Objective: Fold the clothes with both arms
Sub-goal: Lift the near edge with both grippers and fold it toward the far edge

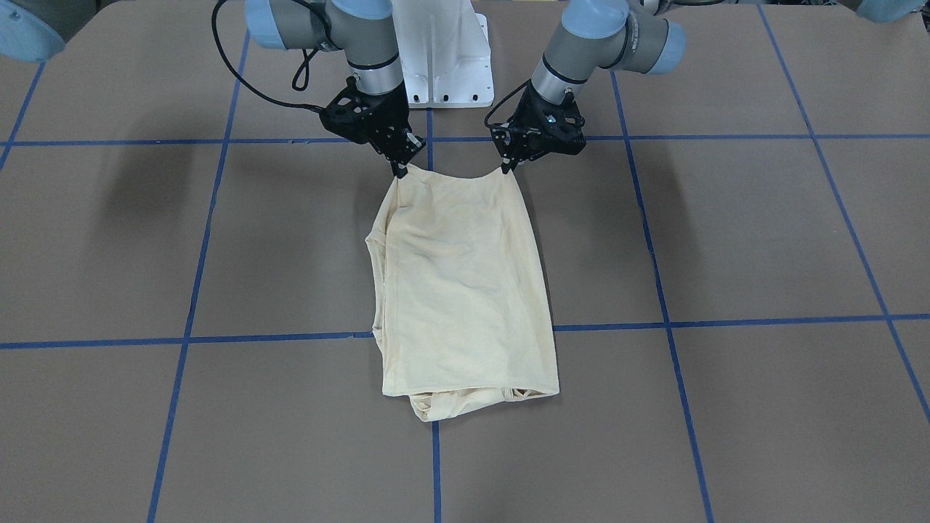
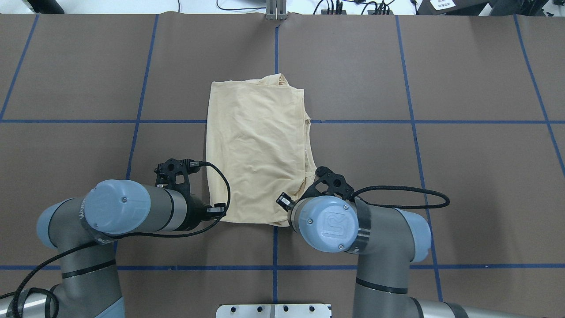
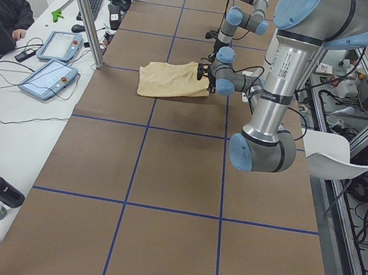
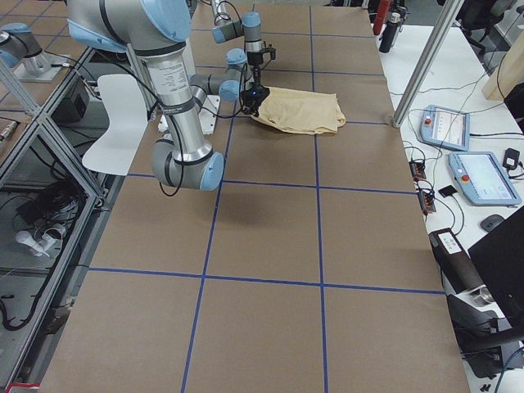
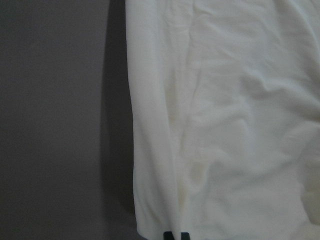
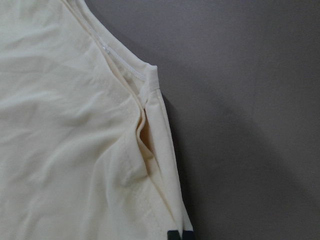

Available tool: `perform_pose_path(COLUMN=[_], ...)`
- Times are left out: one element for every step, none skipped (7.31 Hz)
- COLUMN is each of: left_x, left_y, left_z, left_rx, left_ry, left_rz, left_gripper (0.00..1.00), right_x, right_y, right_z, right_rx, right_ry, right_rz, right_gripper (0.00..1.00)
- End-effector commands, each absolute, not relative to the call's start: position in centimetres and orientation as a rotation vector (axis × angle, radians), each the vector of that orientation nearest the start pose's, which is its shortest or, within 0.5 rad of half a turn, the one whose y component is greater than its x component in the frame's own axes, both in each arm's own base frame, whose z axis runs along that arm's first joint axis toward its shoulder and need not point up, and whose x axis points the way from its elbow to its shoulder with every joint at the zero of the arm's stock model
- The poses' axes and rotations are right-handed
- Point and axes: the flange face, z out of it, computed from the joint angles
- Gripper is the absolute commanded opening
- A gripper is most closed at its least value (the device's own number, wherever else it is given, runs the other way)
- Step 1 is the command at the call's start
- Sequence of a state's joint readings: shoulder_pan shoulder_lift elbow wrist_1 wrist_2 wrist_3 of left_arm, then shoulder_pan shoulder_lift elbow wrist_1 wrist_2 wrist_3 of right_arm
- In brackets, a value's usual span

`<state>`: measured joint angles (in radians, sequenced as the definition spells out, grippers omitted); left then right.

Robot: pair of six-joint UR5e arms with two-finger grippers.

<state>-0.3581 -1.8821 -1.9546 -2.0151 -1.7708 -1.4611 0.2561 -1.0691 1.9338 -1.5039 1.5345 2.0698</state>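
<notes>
While both jaws pinch its corners, the T-shirt [image 1: 465, 290] lies folded.

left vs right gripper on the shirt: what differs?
The left gripper pinches the T-shirt on its smooth folded side; the right gripper pinches the side with stitched hems and stacked layers. The cloth edge runs straight from the left gripper but bulges outward past the right gripper. Both are shut on robot-side corners, the edge sagging between them.

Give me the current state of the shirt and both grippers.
T-shirt: folded to a narrow panel, far end flat on the table, near edge held up at both corners.
left gripper: shut on one near corner.
right gripper: shut on the other near corner.
</notes>
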Motion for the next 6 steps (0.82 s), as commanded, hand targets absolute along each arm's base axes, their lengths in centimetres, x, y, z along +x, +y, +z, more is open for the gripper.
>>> perform_pose_path(left_x=[44.2,40.3,36.5,35.1,36.7,39.8], left_y=[-27.8,-25.9,-24.0,-23.2,-24.7,-28.6], left_z=[22.0,20.2,17.6,16.3,16.0,17.4], left_rx=[0.044,0.009,-0.032,-0.086,-0.069,-0.025], left_ry=[1.262,1.318,1.326,1.272,1.245,1.185], left_rz=[-0.045,-0.017,0.016,0.026,-0.001,-0.066], left_gripper=[0.0,0.0,0.0,0.0,0.0,0.0], right_x=[-46.8,-42.7,-39.4,-39.4,-41.2,-44.7], right_y=[-24.3,-22.1,-20.9,-20.8,-21.6,-24.7], right_z=[19.6,17.0,15.5,15.5,16.3,16.4], right_rx=[-0.12,-0.159,-0.185,-0.187,-0.161,-0.131], right_ry=[-1.002,-0.995,-0.986,-0.979,-0.946,-0.917], right_rz=[0.673,0.659,0.653,0.65,0.657,0.703], right_gripper=[0.0,0.0,0.0,0.0,0.0,0.0])
